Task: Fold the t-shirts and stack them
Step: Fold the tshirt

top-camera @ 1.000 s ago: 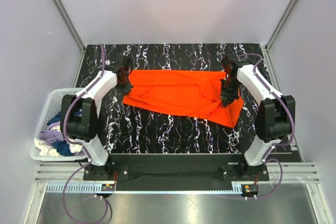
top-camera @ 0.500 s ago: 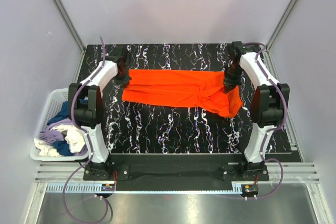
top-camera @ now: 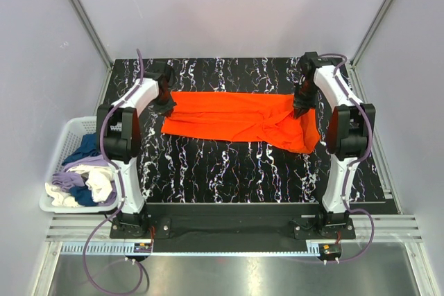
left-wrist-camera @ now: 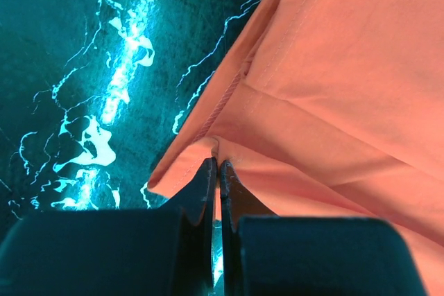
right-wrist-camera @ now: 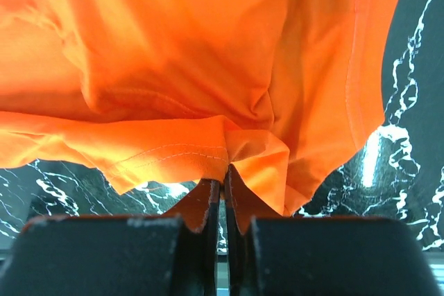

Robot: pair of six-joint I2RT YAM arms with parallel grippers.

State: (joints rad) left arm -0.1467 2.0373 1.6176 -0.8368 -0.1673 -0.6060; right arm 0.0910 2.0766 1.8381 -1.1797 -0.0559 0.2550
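Note:
An orange t-shirt (top-camera: 239,117) lies stretched wide across the far half of the black marbled table (top-camera: 229,171). My left gripper (top-camera: 168,102) is shut on the shirt's left end; the left wrist view shows the cloth (left-wrist-camera: 326,88) pinched between the fingertips (left-wrist-camera: 207,171). My right gripper (top-camera: 300,104) is shut on the shirt's far right part; the right wrist view shows a hemmed fold of the cloth (right-wrist-camera: 173,67) pinched there, hanging a little above the table. The shirt's right end sags in a bunched flap (top-camera: 305,136).
A white basket (top-camera: 69,136) at the table's left edge holds several crumpled shirts in blue, white and lilac (top-camera: 83,175). Grey walls with metal posts close the cell on three sides.
Both grippers have carried the shirt away from the bases, pulling it flatter and narrower. The near hem has slid further back on the table.

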